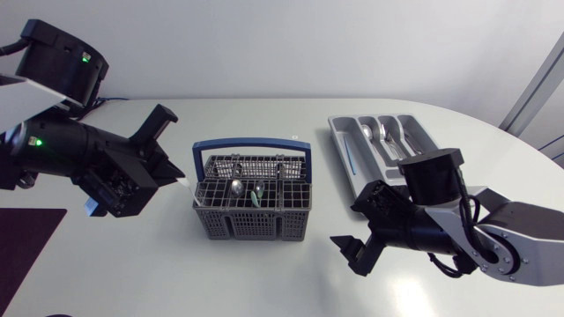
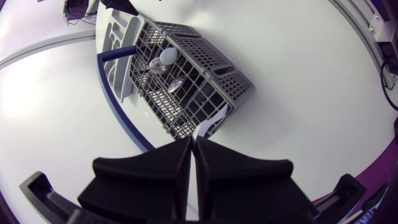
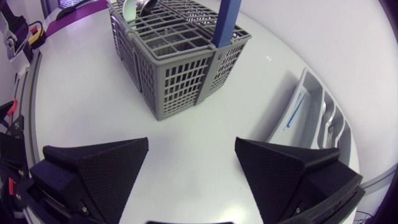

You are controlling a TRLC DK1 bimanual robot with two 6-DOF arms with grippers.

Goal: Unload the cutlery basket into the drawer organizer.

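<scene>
The grey cutlery basket [image 1: 251, 211] with a blue handle [image 1: 253, 146] stands mid-table, holding a few spoons [image 1: 236, 187], one of them teal [image 1: 256, 195]. The grey drawer organizer [image 1: 414, 132] lies to its right, with spoons [image 1: 371, 133] and a blue piece [image 1: 350, 163] in its slots. My left gripper [image 1: 178, 174] is shut just off the basket's left side [image 2: 205, 81]. A thin white strip [image 2: 208, 121] shows ahead of its tips [image 2: 193, 142]; whether it is pinched is unclear. My right gripper [image 1: 359, 227] stands open and empty [image 3: 193, 168], near the basket's right corner [image 3: 180, 81] and in front of the organizer [image 3: 311, 118].
A dark purple mat [image 1: 26, 238] lies at the table's front left. The rounded table edge runs behind the organizer at the right. Bare white tabletop [image 1: 264, 273] lies in front of the basket.
</scene>
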